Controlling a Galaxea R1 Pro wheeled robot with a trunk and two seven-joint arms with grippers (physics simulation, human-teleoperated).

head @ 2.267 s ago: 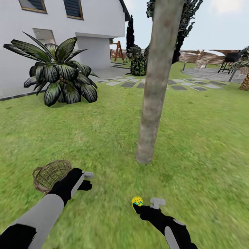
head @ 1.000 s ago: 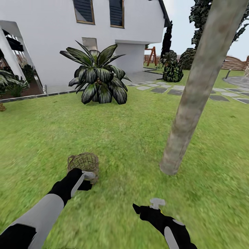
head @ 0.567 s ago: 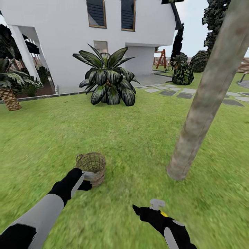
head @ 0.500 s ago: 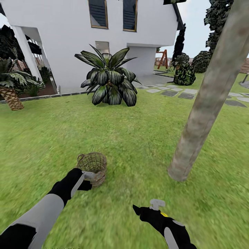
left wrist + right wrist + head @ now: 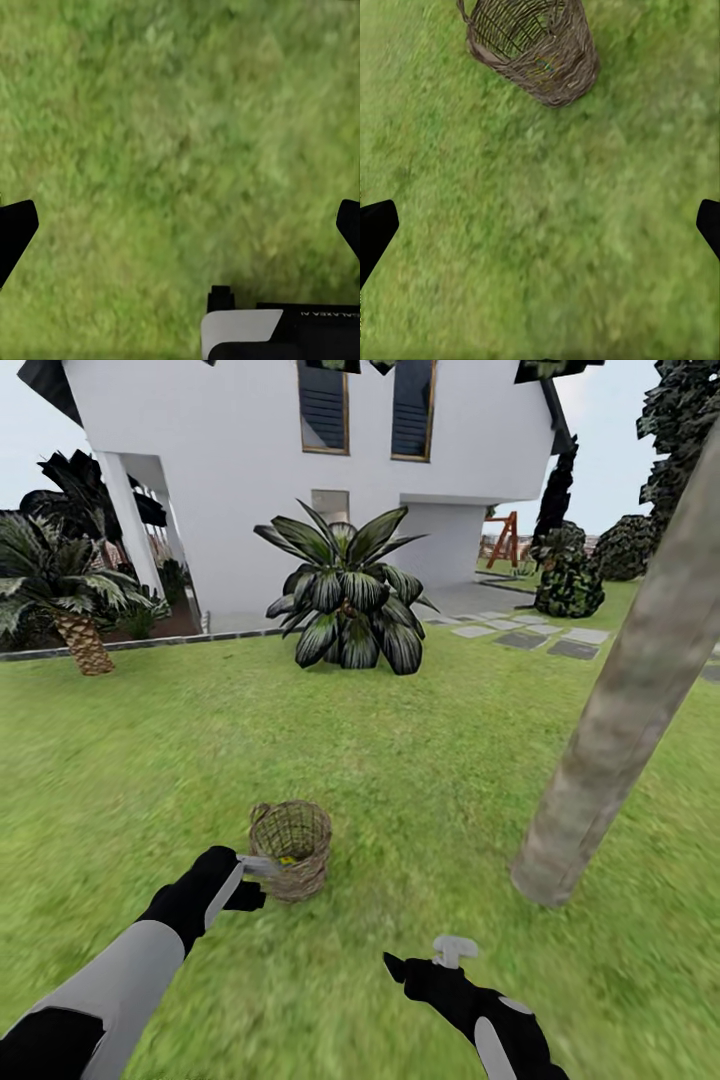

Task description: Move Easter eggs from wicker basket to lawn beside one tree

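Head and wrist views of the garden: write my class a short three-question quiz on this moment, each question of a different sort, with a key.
1. True or false: the wicker basket stands on the lawn.
2. Which gripper is nearer the basket: A the left gripper, B the right gripper?
3. Fill in: both grippers' fingers are spread wide, holding ____.

Key: 1 true. 2 A. 3 nothing.

Wicker basket [image 5: 291, 848] stands upright on lawn [image 5: 420, 760], near tree [image 5: 610, 750].
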